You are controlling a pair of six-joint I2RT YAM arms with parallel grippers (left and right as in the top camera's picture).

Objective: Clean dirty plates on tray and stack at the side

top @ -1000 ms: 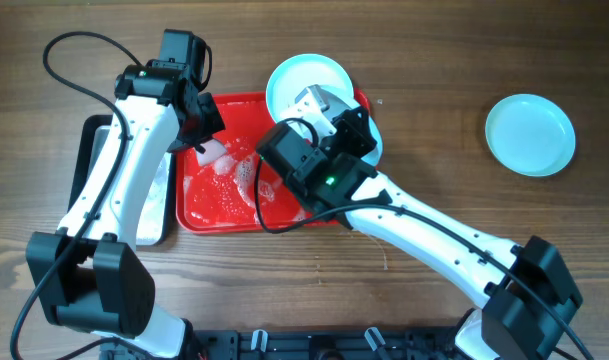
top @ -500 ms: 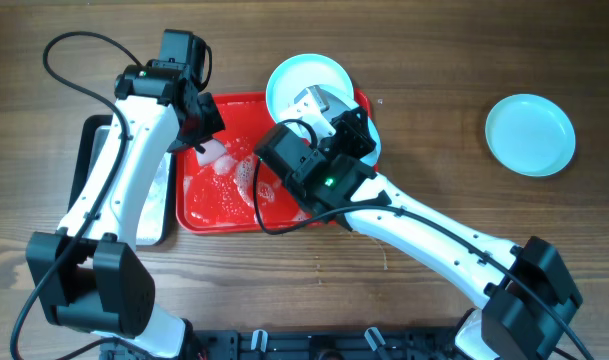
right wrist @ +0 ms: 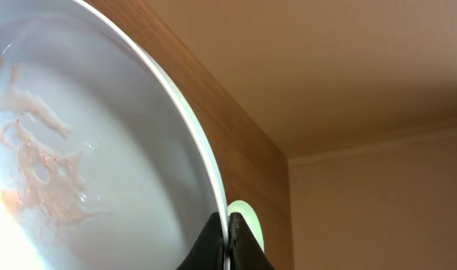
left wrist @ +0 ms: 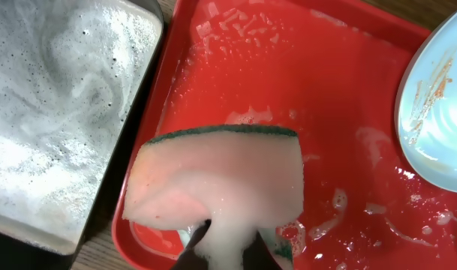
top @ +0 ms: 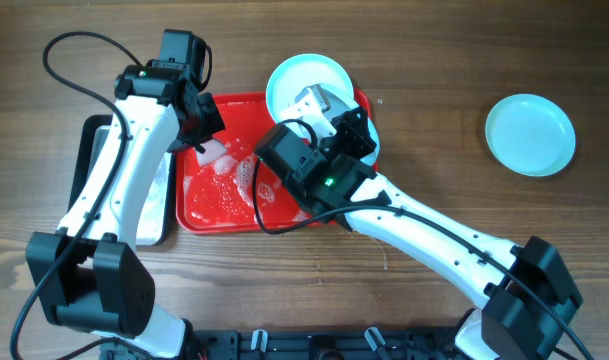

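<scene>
My right gripper (top: 322,103) is shut on the rim of a pale turquoise plate (top: 304,78), which it holds tilted above the far right corner of the red tray (top: 216,212). In the right wrist view the plate (right wrist: 100,150) carries brownish streaks and its rim is pinched at my right gripper (right wrist: 228,238). My left gripper (top: 201,133) is shut on a soapy pink sponge (left wrist: 217,176) with a green edge, over the tray's (left wrist: 303,75) left side. The streaked plate (left wrist: 438,112) shows to the sponge's right. Most of a second plate (top: 374,138) shows just beyond the right gripper.
A third turquoise plate (top: 529,135) lies alone on the wooden table at the far right. A black-rimmed metal tray (left wrist: 55,112) of foamy water sits directly left of the red tray. Suds lie scattered over the red tray's floor.
</scene>
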